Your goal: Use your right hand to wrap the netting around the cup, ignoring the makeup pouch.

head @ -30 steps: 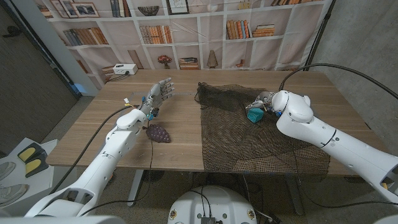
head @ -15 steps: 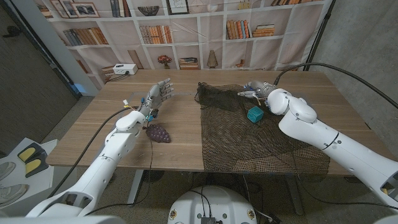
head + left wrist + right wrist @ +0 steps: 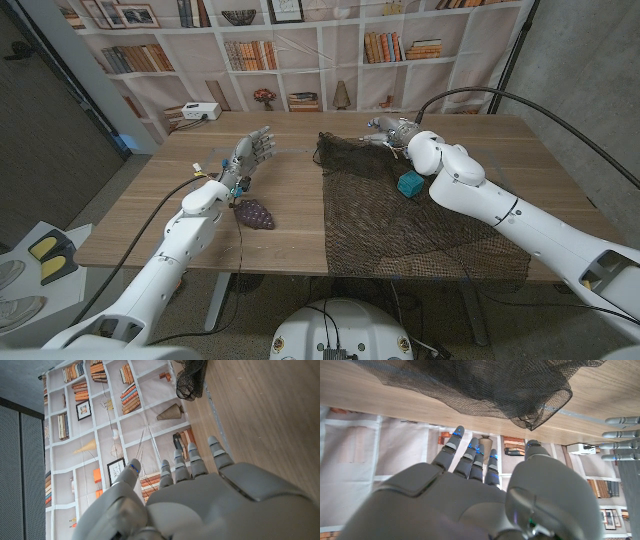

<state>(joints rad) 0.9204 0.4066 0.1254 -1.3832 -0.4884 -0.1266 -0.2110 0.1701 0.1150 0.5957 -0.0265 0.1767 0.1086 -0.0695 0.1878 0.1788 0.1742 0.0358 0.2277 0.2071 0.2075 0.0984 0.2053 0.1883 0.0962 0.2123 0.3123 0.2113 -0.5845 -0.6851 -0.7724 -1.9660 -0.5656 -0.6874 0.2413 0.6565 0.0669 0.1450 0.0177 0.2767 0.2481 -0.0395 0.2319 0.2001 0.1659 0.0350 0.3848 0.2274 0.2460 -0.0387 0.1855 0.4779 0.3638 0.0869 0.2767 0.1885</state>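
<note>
— What lies around the cup [image 3: 409, 184]?
— It sits on the netting [image 3: 400, 225], bare mesh on every side. The right robot hand [image 3: 392, 133] hovers by the bunched far edge, fingers spread.
— And on the left?
— Bare desk [image 3: 290, 200] between netting and makeup pouch [image 3: 253, 213]; the left robot hand [image 3: 255, 150] stands beyond the pouch.
</note>
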